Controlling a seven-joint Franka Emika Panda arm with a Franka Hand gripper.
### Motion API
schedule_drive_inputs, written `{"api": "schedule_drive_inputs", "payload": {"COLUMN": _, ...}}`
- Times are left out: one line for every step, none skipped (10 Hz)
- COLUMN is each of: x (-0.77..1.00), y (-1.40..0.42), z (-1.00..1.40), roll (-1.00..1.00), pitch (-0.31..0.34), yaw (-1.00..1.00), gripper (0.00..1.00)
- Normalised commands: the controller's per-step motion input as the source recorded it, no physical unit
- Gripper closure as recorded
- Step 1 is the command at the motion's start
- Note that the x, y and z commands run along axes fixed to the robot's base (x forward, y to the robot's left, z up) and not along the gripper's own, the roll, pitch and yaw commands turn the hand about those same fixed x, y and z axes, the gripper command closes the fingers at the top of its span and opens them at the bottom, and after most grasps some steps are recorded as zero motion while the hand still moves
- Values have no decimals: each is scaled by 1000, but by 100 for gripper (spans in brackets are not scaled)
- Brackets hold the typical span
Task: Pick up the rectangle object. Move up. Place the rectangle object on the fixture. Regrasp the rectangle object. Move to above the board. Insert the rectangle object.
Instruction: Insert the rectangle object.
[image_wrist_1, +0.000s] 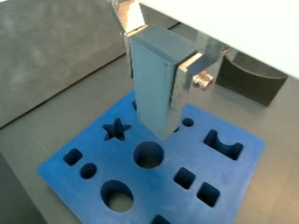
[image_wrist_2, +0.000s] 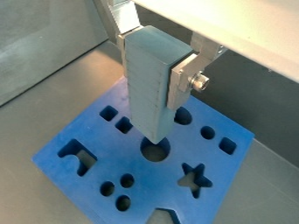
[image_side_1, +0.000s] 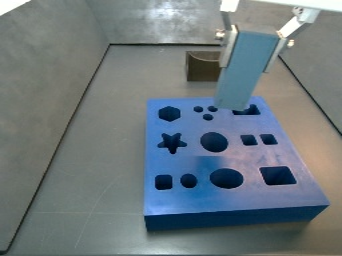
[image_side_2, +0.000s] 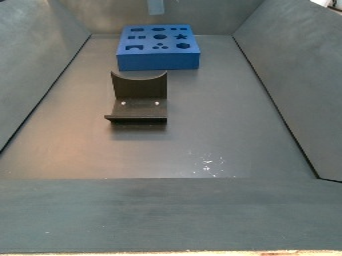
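Gripper (image_wrist_1: 163, 54) plates clamp the upper end of the pale blue-grey rectangular bar (image_wrist_1: 158, 83), which hangs upright over the bright blue slab board (image_wrist_1: 93, 149) with its dark cut-out holes. The bar looks rigid, light and smooth-sided, so probably slippery; a high grip on its flat faces seems sound. Farther back, a side view shows the dark bracket fixture (image_side_1: 202, 65) standing empty.
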Motion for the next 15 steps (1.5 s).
{"api": "schedule_drive_inputs", "payload": {"x": 611, "y": 46, "z": 0, "roll": 160, "pitch": -171, "yaw": 20, "gripper": 100}}
{"api": "schedule_drive_inputs", "payload": {"x": 0, "y": 0, "z": 0, "roll": 0, "pitch": -69, "yaw": 0, "gripper": 100}}
{"api": "schedule_drive_inputs", "payload": {"x": 0, "y": -26, "z": 0, "roll": 0, "pitch": 0, "yaw": 0, "gripper": 100}}
{"api": "schedule_drive_inputs", "payload": {"x": 354, "y": -146, "z": -280, "roll": 0, "pitch": -97, "yaw": 0, "gripper": 100}}
{"api": "schedule_drive_inputs", "payload": {"x": 843, "y": -54, "z": -289, "roll": 106, "pitch": -389, "yaw": 0, "gripper": 100}}
{"api": "schedule_drive_inputs", "payload": {"x": 1000, "y": 0, "z": -254, "roll": 0, "pitch": -471, "yaw": -26, "gripper": 100}}
{"api": "schedule_drive_inputs", "payload": {"x": 1000, "y": 0, "z": -271, "roll": 43, "pitch": -297, "yaw": -37, "gripper": 100}}
{"api": "schedule_drive_inputs", "payload": {"x": 880, "y": 0, "z": -260, "roll": 0, "pitch": -9, "yaw": 0, "gripper": 100}}
{"api": "schedule_drive_inputs", "payload": {"x": 91, "y": 69, "z": 0, "roll": 0, "pitch": 0, "yaw": -9, "gripper": 100}}
{"api": "schedule_drive_inputs", "payload": {"x": 0, "y": 0, "z": -26, "roll": -11, "pitch": 0, "yaw": 0, "gripper": 100}}
{"api": "schedule_drive_inputs", "payload": {"x": -63, "y": 0, "z": -100, "roll": -526, "pitch": 0, "yaw": 0, "gripper": 100}}
{"api": "schedule_drive_inputs", "payload": {"x": -240, "y": 0, "z": 0, "roll": -609, "pitch": 0, "yaw": -43, "gripper": 100}}
{"api": "schedule_drive_inputs", "payload": {"x": 0, "y": 0, "z": 0, "roll": 0, "pitch": -43, "yaw": 0, "gripper": 100}}
{"api": "schedule_drive_inputs", "payload": {"x": 0, "y": -14, "z": 0, "roll": 66, "pitch": -23, "yaw": 0, "gripper": 100}}
{"api": "schedule_drive_inputs", "payload": {"x": 0, "y": 0, "z": -11, "roll": 0, "pitch": -31, "yaw": 0, "gripper": 100}}
